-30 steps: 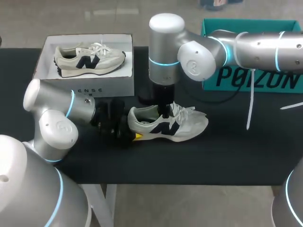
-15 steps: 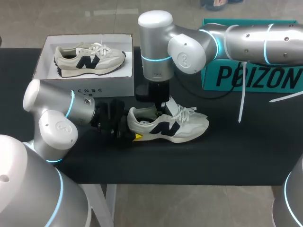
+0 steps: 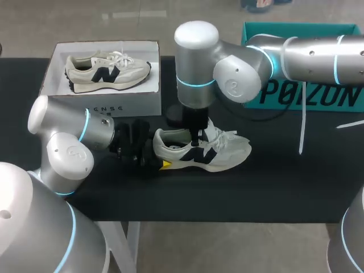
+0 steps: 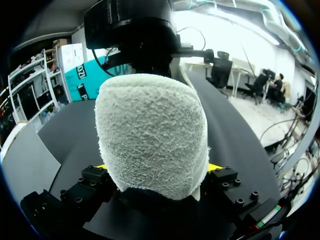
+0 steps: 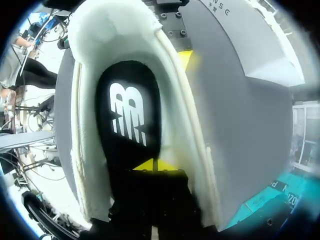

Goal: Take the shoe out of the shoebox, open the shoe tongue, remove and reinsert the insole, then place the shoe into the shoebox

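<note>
A white sneaker (image 3: 219, 152) with a dark logo lies on its sole on the black table, toe to the right. My left gripper (image 3: 161, 162) holds its heel: in the left wrist view the fuzzy white heel (image 4: 150, 130) fills the gap between the two fingers of the left gripper (image 4: 158, 167), which press on it from both sides. My right gripper (image 3: 195, 140) comes down from above into the shoe's mouth. In the right wrist view the right gripper (image 5: 154, 165) has its yellow tips together against the black insole (image 5: 129, 112), inside the white collar (image 5: 90, 100).
A white shoebox (image 3: 102, 105) stands at the back left with a second sneaker (image 3: 108, 71) in it. A teal box (image 3: 310, 94) stands at the back right behind my right arm. The shoebox's wall is close to the left gripper.
My right gripper's fingers have closed together inside the shoe. The right arm swayed a little left and back again. The left arm and the shoe have hardly moved.
</note>
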### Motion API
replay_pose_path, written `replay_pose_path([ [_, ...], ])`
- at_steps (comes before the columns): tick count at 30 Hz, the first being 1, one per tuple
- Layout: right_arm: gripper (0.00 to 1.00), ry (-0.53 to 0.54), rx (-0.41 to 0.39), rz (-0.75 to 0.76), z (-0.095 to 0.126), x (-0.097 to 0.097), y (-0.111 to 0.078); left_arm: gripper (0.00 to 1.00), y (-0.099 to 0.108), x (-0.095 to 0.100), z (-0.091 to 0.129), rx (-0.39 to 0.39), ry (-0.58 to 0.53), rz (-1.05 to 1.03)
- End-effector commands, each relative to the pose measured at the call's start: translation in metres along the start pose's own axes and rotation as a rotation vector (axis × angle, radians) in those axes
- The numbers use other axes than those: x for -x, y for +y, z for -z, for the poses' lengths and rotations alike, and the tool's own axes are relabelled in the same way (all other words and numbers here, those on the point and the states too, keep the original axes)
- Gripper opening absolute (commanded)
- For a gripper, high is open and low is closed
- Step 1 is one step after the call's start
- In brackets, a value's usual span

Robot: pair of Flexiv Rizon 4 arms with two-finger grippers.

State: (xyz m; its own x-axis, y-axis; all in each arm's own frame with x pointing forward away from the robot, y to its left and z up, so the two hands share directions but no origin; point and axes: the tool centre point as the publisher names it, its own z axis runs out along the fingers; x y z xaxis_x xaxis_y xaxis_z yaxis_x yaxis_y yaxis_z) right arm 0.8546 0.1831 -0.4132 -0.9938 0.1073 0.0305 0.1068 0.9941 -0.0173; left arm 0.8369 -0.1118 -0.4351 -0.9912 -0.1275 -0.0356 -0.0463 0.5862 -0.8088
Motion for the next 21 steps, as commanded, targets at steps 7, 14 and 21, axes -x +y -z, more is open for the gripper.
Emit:
replay_pose_path([
  [7, 0.00, -0.108, 0.057, 0.018, 0.037, -0.007, -0.010, 0.00, 0.003, 0.002, -0.004, -0.002, -0.003, 0.001],
  [14, 0.00, -0.138, 0.094, 0.028, 0.049, 0.000, -0.014, 0.00, 0.003, 0.002, -0.004, -0.002, -0.003, 0.001],
  [21, 0.00, -0.169, 0.134, 0.000, 0.057, 0.007, -0.026, 0.00, 0.003, 0.002, -0.004, -0.002, -0.003, 0.001],
])
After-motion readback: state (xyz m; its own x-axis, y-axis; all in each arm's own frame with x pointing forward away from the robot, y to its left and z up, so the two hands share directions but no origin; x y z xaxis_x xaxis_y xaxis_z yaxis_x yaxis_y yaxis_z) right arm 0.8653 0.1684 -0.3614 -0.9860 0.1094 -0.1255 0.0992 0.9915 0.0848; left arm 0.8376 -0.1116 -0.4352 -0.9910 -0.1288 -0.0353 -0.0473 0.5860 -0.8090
